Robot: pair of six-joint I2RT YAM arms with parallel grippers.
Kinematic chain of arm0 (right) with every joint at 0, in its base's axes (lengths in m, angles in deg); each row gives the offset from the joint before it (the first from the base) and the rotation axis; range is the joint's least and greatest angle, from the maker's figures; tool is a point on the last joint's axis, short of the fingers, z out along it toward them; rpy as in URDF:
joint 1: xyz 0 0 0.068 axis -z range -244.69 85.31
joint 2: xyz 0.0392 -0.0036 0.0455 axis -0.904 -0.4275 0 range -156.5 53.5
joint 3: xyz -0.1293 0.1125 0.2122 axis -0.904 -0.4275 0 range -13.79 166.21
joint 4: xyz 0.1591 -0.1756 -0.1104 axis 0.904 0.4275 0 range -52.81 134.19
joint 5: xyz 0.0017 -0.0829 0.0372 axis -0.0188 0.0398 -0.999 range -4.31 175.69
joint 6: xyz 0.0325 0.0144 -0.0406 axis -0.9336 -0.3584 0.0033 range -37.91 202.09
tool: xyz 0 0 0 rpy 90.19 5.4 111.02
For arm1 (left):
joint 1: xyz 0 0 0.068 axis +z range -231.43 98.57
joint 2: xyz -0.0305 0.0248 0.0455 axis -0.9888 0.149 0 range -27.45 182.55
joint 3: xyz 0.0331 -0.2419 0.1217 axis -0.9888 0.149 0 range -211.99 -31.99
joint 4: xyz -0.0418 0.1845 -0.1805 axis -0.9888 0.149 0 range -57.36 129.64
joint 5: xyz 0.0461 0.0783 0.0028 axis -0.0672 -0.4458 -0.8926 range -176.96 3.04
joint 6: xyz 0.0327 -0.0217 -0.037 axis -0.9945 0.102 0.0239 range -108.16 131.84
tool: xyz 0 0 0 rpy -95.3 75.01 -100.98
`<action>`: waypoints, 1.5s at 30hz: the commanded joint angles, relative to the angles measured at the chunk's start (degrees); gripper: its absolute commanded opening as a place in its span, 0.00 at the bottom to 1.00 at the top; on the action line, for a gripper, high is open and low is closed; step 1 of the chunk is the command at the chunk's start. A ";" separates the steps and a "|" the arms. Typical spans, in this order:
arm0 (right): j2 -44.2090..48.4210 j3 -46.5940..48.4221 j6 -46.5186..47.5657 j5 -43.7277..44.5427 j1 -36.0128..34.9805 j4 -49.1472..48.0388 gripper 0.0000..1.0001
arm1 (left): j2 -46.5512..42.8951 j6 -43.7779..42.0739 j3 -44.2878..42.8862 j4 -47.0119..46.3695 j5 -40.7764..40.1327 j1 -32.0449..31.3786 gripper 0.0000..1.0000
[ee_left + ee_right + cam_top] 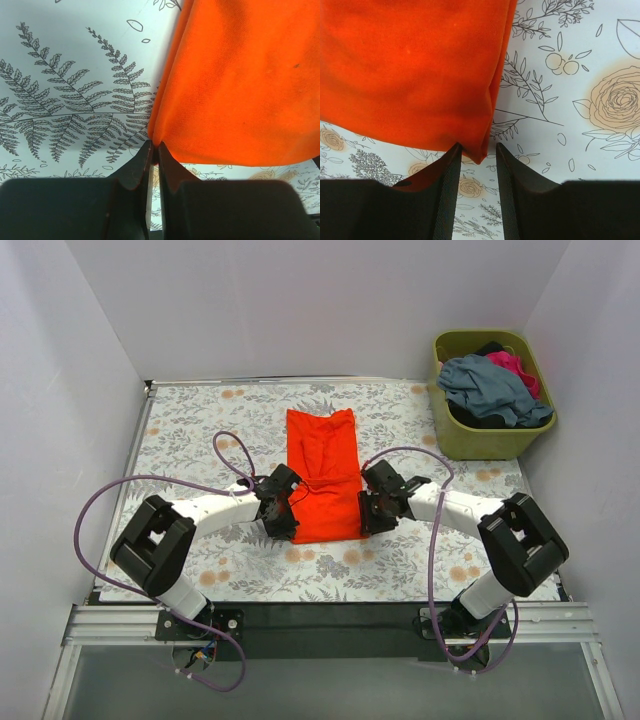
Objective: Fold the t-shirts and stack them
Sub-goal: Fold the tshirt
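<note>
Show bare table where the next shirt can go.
Free: table from orange t-shirt out to its left edge; narrower strip between shirt and basket. Crowded: shirt's near corners, left gripper and right gripper there.

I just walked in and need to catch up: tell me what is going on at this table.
An orange-red t-shirt lies folded into a long strip on the floral table, and the robot is handling its near end. The left gripper is shut on the near left corner. The right gripper has its jaws apart around the near right corner, not clamped. More t-shirts sit in the olive-green basket at the far right.
</note>
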 commanded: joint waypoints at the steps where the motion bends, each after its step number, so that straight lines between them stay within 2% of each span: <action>1: -1.88 1.12 -1.15 1.79 -0.48 2.67 0.35 | 2.54 -0.77 1.66 0.94 -1.12 -0.74 0.08; 11: -8.21 3.14 -3.17 5.04 -3.73 9.17 0.36 | 0.96 -0.94 1.83 2.70 -1.39 -0.74 0.08; 16: -11.37 3.94 -4.05 5.57 -4.97 10.94 0.32 | 0.87 -1.03 1.92 2.78 -1.04 -0.74 0.07; 19: -12.08 3.93 -3.88 5.22 -4.97 11.20 0.23 | 1.13 -1.47 1.40 3.05 -0.95 -0.74 0.02; 20: -12.00 4.28 -3.70 5.74 -4.88 11.46 0.16 | 1.13 -1.56 1.05 3.40 -1.03 -0.74 0.00; 23: -10.07 4.73 -2.47 6.01 -4.88 12.69 0.01 | 0.26 -1.91 0.78 4.80 -1.30 -0.74 0.00; 29: -2.95 0.70 -0.10 0.40 -5.23 16.55 0.01 | -5.79 -2.96 3.50 8.41 1.68 -0.92 0.00; 33: 3.80 -3.96 -0.35 -5.49 -7.77 18.85 0.01 | -12.30 -1.56 9.55 9.11 9.58 -2.93 0.00; 36: 8.02 -7.30 -1.76 -8.22 -10.84 20.34 0.01 | -19.06 0.89 12.28 11.38 12.58 -4.96 0.00; 41: 14.10 -8.11 -5.19 -9.20 -13.23 23.06 0.01 | -28.83 3.80 15.28 13.85 18.38 -6.98 0.00; 45: 17.79 -1.79 -5.11 -2.89 -12.27 28.33 0.01 | -31.48 4.59 10.90 17.63 14.62 -6.98 0.00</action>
